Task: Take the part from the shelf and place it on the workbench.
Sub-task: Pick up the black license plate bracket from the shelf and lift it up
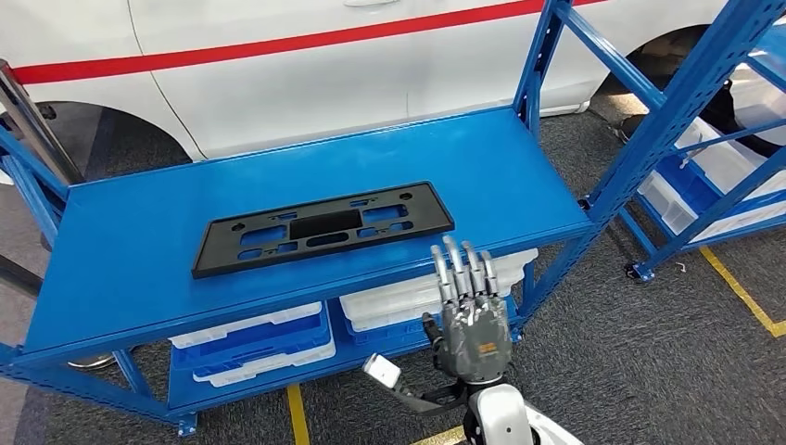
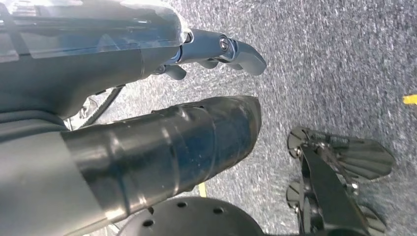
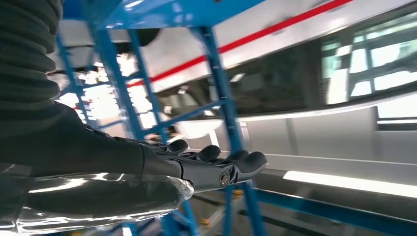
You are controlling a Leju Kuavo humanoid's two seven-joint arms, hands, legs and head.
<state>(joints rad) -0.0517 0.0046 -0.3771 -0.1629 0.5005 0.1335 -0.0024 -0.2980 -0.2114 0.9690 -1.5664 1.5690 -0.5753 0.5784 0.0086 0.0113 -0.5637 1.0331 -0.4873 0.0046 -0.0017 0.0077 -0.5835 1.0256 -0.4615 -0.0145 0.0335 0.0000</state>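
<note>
in front of me a blue metal shelf carries a flat black rectangular plastic plate with cut-out slots, lying lengthwise near its front edge.

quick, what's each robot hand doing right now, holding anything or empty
Left robot hand: hangs over the floor, holds nothing; it is open.
Right robot hand: open, fingers straight, empty, short of the black part.

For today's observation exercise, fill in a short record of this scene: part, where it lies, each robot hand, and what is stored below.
part: black plate with cut-outs, flat
place: top of blue shelf
right robot hand: open, raised before the shelf edge, apart from the plate
left robot hand: hangs over the floor, holds nothing
below: white bins
behind: white car, red stripe
</note>
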